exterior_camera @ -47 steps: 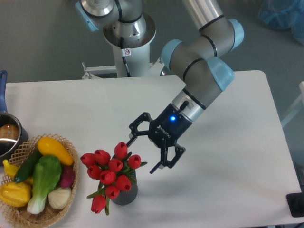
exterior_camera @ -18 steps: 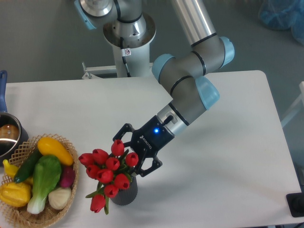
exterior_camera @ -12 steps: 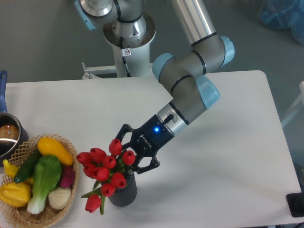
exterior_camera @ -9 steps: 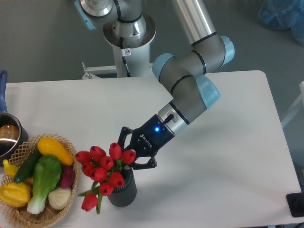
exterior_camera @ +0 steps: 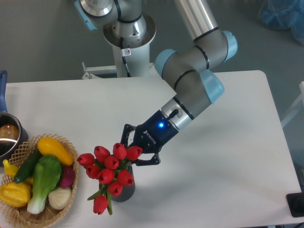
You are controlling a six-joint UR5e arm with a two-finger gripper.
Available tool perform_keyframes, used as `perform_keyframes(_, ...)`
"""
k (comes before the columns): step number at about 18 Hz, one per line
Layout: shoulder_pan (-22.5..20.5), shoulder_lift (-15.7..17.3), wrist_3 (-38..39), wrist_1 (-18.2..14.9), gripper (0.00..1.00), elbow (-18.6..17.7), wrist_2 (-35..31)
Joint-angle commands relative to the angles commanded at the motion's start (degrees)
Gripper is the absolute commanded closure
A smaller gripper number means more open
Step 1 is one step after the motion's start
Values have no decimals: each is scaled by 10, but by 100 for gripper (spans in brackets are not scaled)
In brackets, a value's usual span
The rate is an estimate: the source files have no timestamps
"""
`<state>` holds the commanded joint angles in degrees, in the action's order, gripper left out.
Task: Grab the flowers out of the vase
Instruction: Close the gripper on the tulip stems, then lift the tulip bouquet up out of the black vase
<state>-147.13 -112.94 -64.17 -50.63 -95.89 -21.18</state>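
Observation:
The flowers [exterior_camera: 110,170], a bunch of red tulip buds with green stems and leaves, stand in the vase [exterior_camera: 125,192], a short dark grey ribbed cylinder near the table's front edge. The buds cover its mouth, and one bud droops over its left side. My gripper [exterior_camera: 135,151] reaches in from the upper right and is shut on the flowers at the top right of the bunch, just above the vase. One black finger shows above the buds and the other to their right. The stems' lower ends are hidden inside the vase.
A wicker basket [exterior_camera: 19,216] holding yellow, green and white vegetables sits at the front left. A metal pot with a blue handle [exterior_camera: 6,135] is at the left edge. The arm's base [exterior_camera: 128,33] stands behind the table. The white table [exterior_camera: 228,190] stretches to the right.
The gripper came across open onto the bunch and shut on it. In the last half second it shifted slightly right and up, and the bunch went from leaning left to more upright.

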Motion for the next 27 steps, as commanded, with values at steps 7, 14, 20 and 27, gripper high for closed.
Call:
perform_keyframes(7,-18,27,35,0,89,0,54)
perform_keyframes(14,-16,55,63,0,89,11,87)
perform_keyframes(20,-28,55,64,0,89,25,105)
perform_keyframes(27,-45,55,65,0,89,33,106)
